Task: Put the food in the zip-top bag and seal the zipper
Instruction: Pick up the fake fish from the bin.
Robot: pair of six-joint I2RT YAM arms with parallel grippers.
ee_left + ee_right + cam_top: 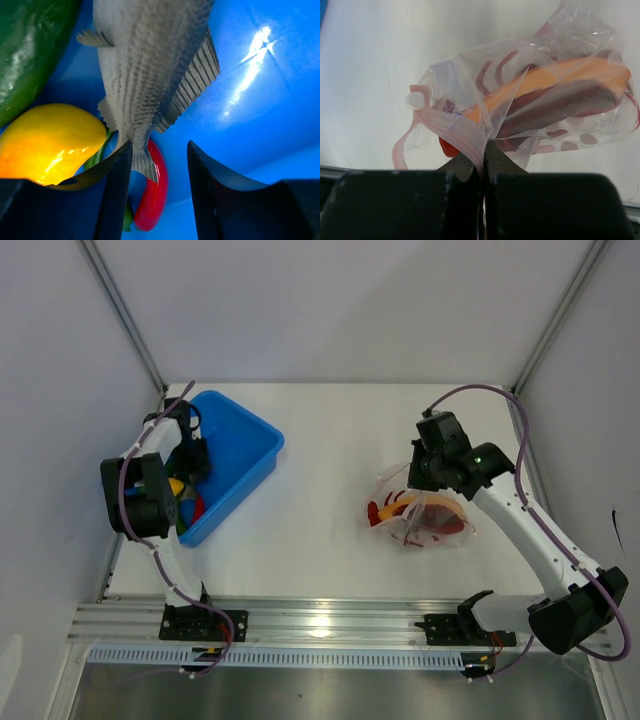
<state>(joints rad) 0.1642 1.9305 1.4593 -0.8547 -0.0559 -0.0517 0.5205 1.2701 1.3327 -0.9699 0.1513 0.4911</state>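
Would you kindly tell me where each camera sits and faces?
Top external: above and behind the bases, looking down at the white table; left arm reaches into the blue plastic bin, right arm over the clear zip-top bag.
Left wrist: inside the bin, facing its floor and a grey fish; open jaws flank the tail.
Right wrist: well above the table, facing the bag; jaws shut on its pink zipper strip.
Shared: the bag, top and right wrist.
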